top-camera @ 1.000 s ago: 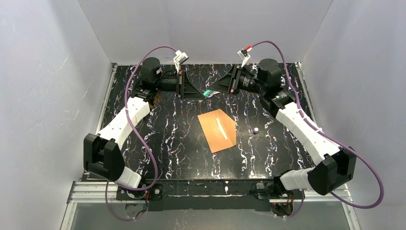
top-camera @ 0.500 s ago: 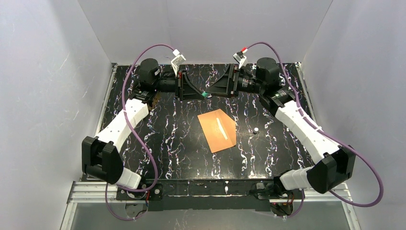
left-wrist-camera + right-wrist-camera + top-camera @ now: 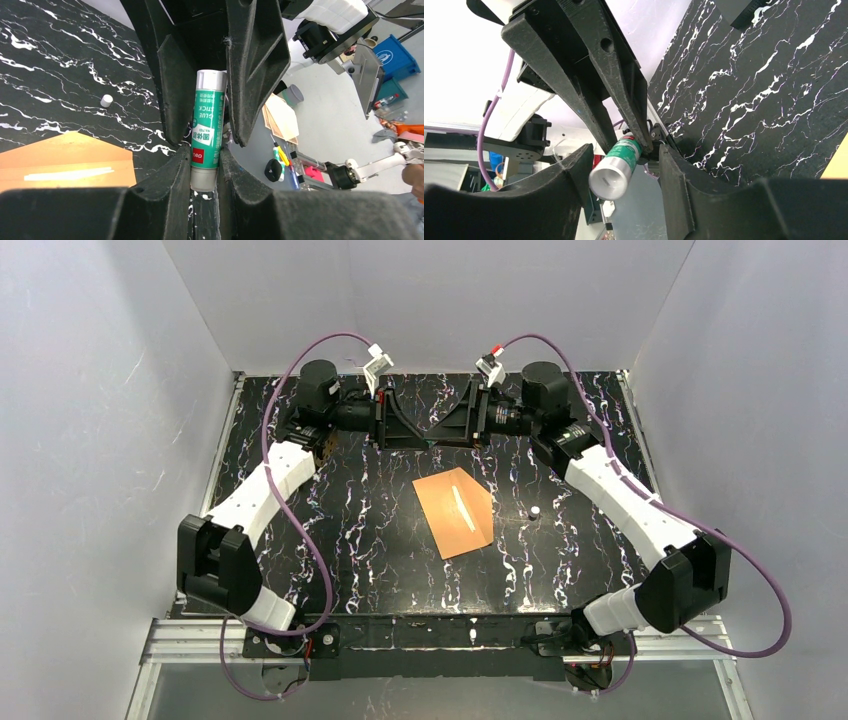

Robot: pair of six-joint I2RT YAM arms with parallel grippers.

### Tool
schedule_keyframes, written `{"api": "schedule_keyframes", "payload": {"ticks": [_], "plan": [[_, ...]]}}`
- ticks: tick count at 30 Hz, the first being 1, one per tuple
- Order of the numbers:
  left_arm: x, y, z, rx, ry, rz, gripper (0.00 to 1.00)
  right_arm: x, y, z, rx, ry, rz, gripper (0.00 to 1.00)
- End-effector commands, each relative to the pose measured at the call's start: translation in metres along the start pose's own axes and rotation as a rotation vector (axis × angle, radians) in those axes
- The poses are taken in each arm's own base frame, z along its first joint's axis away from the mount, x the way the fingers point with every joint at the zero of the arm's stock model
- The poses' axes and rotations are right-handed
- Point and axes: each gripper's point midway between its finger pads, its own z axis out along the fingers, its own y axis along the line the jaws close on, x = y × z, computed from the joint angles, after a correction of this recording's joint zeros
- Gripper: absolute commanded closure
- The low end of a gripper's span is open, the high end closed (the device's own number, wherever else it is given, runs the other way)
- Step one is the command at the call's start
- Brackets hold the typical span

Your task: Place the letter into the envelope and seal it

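You had left end effector [image 3: 205, 161] clamped on glue stick [image 3: 207, 125], 12 o'clock of envelope [image 3: 455, 513]; right end effector [image 3: 624, 151] apart around its silver end (no grip). Envelope lay on table [image 3: 350, 530], white cap [image 3: 535, 511] at its 3 o'clock.

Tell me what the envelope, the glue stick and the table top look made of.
Envelope: kraft paper, matte orange-brown, lying flat.
Glue stick: likely plastic tube, glossy green printed label, silvery-grey ends.
Table top: black with white veins, marble-look; real stone or printed laminate cannot be told.
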Motion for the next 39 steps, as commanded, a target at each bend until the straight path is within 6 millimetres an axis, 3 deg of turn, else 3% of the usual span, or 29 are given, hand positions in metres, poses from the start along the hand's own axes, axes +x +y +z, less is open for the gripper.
{"api": "schedule_keyframes", "payload": {"ticks": [1, 7, 14, 17, 20, 22, 24, 26, 39], "plan": [[-0.006, -0.01, 0.001, 0.045, 0.02, 0.0, 1.0, -0.01, 0.024, 0.0, -0.059, -0.008, -0.065, 0.44], [-0.007, 0.001, 0.003, -0.004, -0.008, -0.024, 1.0, -0.008, 0.026, 0.0, -0.067, 0.011, -0.061, 0.62], [-0.013, 0.01, 0.004, -0.034, -0.027, -0.027, 1.0, -0.004, 0.024, -0.002, -0.055, 0.033, -0.067, 0.57], [-0.012, 0.012, 0.005, -0.028, -0.022, -0.039, 1.0, -0.004, 0.025, -0.001, -0.063, 0.038, -0.072, 0.7], [-0.013, 0.014, 0.005, -0.038, -0.028, -0.046, 1.0, -0.007, 0.027, -0.001, -0.066, 0.028, -0.083, 0.9], [-0.014, 0.017, 0.002, -0.051, -0.036, -0.052, 0.82, -0.01, 0.027, -0.002, -0.058, 0.012, -0.093, 0.99], [-0.014, 0.019, -0.001, -0.065, -0.046, -0.041, 0.66, -0.012, 0.022, -0.002, -0.035, -0.006, -0.096, 0.99], [-0.014, 0.018, -0.004, -0.074, -0.053, -0.031, 0.58, -0.014, 0.018, -0.003, -0.025, -0.016, -0.09, 0.99], [-0.006, 0.014, -0.006, -0.045, -0.03, -0.054, 0.53, -0.012, 0.006, 0.0, 0.001, -0.019, -0.065, 0.99]]}}
